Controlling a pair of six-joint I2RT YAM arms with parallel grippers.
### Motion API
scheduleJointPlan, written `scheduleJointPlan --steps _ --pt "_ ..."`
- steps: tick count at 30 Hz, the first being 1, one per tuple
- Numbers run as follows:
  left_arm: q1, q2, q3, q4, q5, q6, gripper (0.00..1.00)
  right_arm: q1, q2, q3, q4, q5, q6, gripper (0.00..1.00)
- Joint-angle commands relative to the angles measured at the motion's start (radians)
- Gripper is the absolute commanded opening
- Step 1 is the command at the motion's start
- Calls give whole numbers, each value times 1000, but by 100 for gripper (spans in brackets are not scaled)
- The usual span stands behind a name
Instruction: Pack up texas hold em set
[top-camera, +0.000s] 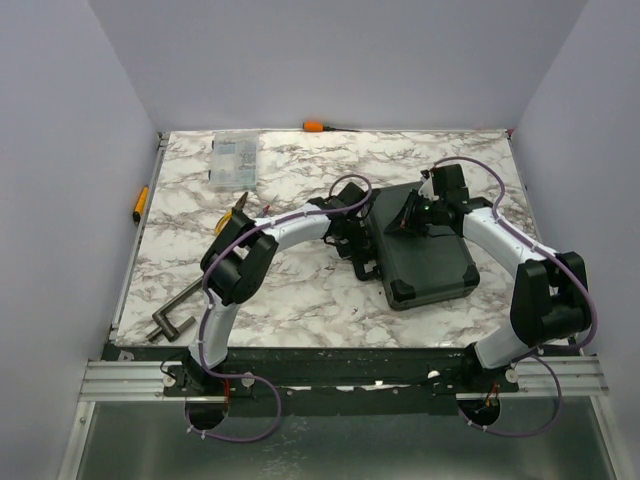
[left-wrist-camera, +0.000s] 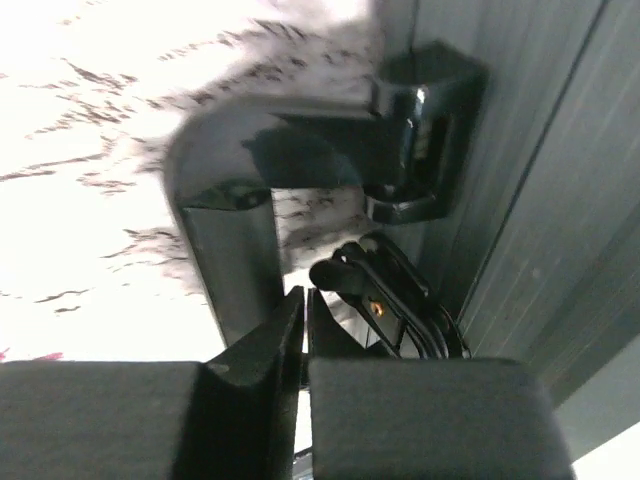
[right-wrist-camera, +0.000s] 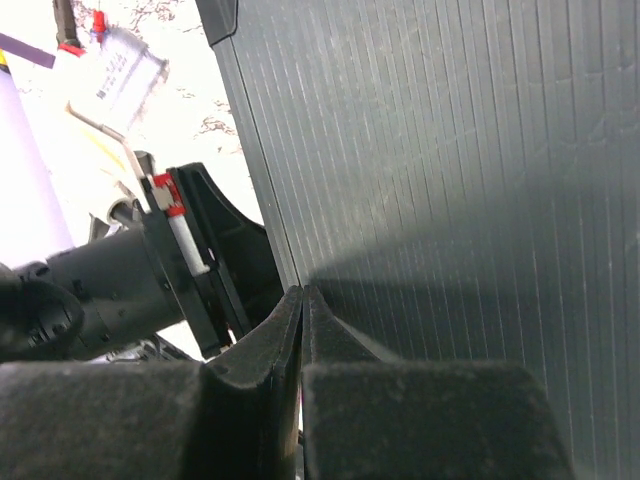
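Note:
The texas hold em set's black ribbed case (top-camera: 432, 258) lies closed on the marble table, right of centre. Its contents are hidden. My left gripper (top-camera: 352, 240) is at the case's left side, shut with nothing between the fingers. In the left wrist view its tips (left-wrist-camera: 305, 295) sit just below the black handle (left-wrist-camera: 225, 200) and beside a latch (left-wrist-camera: 385, 300). My right gripper (top-camera: 412, 218) is over the far left part of the lid, also shut and empty. Its tips (right-wrist-camera: 303, 292) rest at the lid's (right-wrist-camera: 450, 150) left edge.
A clear plastic parts box (top-camera: 233, 160) stands at the back left. Yellow-handled pliers (top-camera: 232, 218) lie by the left arm, a grey metal tool (top-camera: 175, 312) at the front left. An orange-handled tool (top-camera: 318, 126) lies on the far edge, another (top-camera: 140, 203) on the left edge.

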Motion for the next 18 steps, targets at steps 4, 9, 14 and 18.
scheduleJointPlan --steps 4,9,14,18 --pt "-43 -113 -75 60 -154 102 17 6 25 -24 -291 230 -50 5" --pt "-41 -262 -90 44 -186 155 21 5 -17 60 -325 231 -38 5" --pt "-41 -429 -121 4 -221 198 22 6 -55 163 -361 213 -34 5" --pt "-43 -576 -168 0 -276 237 30 5 -90 245 -370 183 -39 5"
